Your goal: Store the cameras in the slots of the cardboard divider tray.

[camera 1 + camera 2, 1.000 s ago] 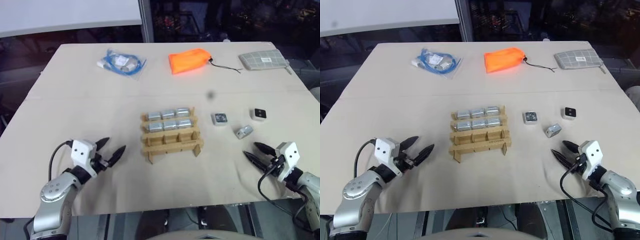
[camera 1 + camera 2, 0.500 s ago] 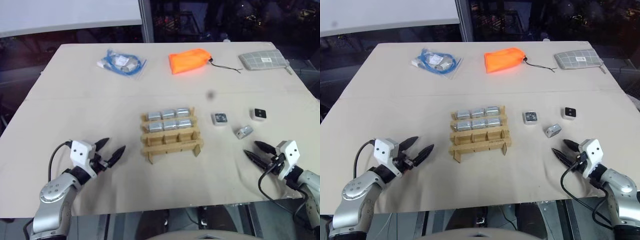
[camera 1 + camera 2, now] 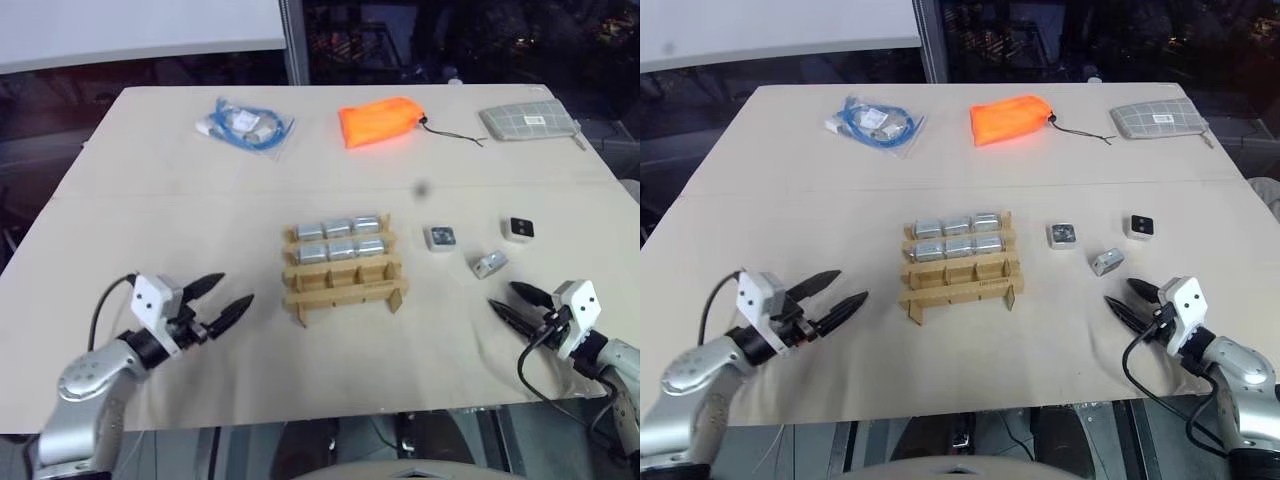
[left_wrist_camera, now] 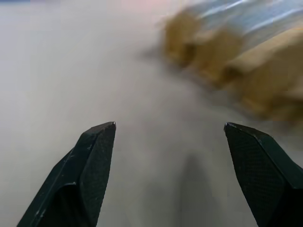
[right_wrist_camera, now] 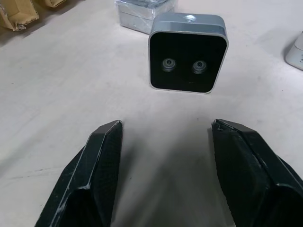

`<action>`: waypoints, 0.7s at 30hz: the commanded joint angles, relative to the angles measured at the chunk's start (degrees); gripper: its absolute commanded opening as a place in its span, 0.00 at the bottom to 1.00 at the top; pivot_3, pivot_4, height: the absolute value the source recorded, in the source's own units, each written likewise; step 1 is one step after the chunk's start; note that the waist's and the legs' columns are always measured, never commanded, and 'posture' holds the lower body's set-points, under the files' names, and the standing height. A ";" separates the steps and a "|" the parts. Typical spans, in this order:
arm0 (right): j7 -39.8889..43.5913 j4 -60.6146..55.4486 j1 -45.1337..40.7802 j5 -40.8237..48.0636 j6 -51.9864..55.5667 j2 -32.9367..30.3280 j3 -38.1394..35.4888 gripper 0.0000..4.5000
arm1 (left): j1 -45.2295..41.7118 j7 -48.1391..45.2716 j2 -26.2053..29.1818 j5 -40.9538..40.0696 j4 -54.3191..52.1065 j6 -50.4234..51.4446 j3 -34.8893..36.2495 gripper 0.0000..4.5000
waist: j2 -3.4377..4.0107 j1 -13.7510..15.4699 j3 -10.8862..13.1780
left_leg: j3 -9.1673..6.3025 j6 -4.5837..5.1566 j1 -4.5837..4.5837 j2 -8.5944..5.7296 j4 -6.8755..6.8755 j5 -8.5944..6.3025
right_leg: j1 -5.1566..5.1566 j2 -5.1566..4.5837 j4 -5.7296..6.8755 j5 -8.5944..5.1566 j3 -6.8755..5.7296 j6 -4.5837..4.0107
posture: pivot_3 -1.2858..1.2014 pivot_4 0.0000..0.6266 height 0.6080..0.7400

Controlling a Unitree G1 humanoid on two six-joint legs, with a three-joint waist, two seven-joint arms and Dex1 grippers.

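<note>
The cardboard divider tray (image 3: pixel 343 268) stands mid-table, with several silver cameras (image 3: pixel 339 239) filling its two far rows; its near row is empty. Three loose cameras lie to its right: one (image 3: pixel 439 237) nearest the tray, one (image 3: pixel 488 263) tilted, and one (image 3: pixel 518 228) with a black face. My left gripper (image 3: pixel 233 290) is open, hovering left of the tray and pointing at it. My right gripper (image 3: pixel 502 296) is open just short of the tilted camera (image 5: pixel 187 59), whose black face with two lenses looks at it. Both grippers hold nothing.
Along the far edge lie a bag of blue cable (image 3: pixel 242 125), an orange drawstring bag (image 3: pixel 378 120) and a grey checked pouch (image 3: pixel 528 120). The table's near edge runs just behind both grippers.
My left hand has risen a little and swung its fingers more toward the tray. The right gripper, the tray and the cameras have not moved.
</note>
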 commanded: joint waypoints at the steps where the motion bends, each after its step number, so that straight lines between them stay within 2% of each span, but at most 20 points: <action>1: 1.57 0.58 -1.35 0.28 -1.14 -3.28 -2.53 0.67 | -2.93 -6.55 7.08 -5.85 -5.05 4.75 3.26 0.84 | 0.02 0.02 0.01 | 0.02 0.00 0.01 -0.01 0.00 0.00 | 0.00 0.00 0.00 -0.01 0.01 -0.01 | 0.52 0.24 1.00; 7: 5.88 5.27 -5.76 0.95 -1.82 -8.39 -3.28 0.67 | -9.52 -14.68 21.41 -13.96 -10.68 15.85 6.25 0.84 | 0.05 -0.19 0.05 | 0.04 -0.01 0.02 -0.02 -0.02 0.01 | -0.01 0.04 -0.02 0.02 0.04 0.05 | 0.52 0.24 1.00; 12: 12.82 12.24 -10.97 -0.45 -4.55 -14.05 -1.66 0.67 | -14.72 -21.91 29.94 -18.82 -13.70 21.46 6.51 0.84 | 0.12 -0.21 0.13 | 0.06 -0.13 0.00 -0.08 -0.06 0.07 | -0.03 0.12 -0.07 0.03 0.04 0.10 | 0.52 0.24 1.00; 18: 21.43 21.16 -19.39 -2.85 -7.09 -18.98 1.63 0.67 | -23.36 -25.85 32.50 -19.85 -13.97 22.64 1.20 0.84 | 0.20 -0.24 0.19 | 0.10 -0.14 0.03 -0.10 -0.06 0.08 | -0.02 0.20 -0.07 0.03 0.09 0.11 | 0.52 0.24 1.00; 21: 21.16 26.82 -23.94 -5.50 -8.05 -20.43 2.53 0.67 | -26.57 -26.07 32.22 -19.95 -14.85 23.27 -0.72 0.84 | 0.20 -0.25 0.21 | 0.10 -0.21 0.00 -0.09 -0.05 0.12 | -0.04 0.22 -0.08 0.04 0.10 0.12 | 0.52 0.24 1.00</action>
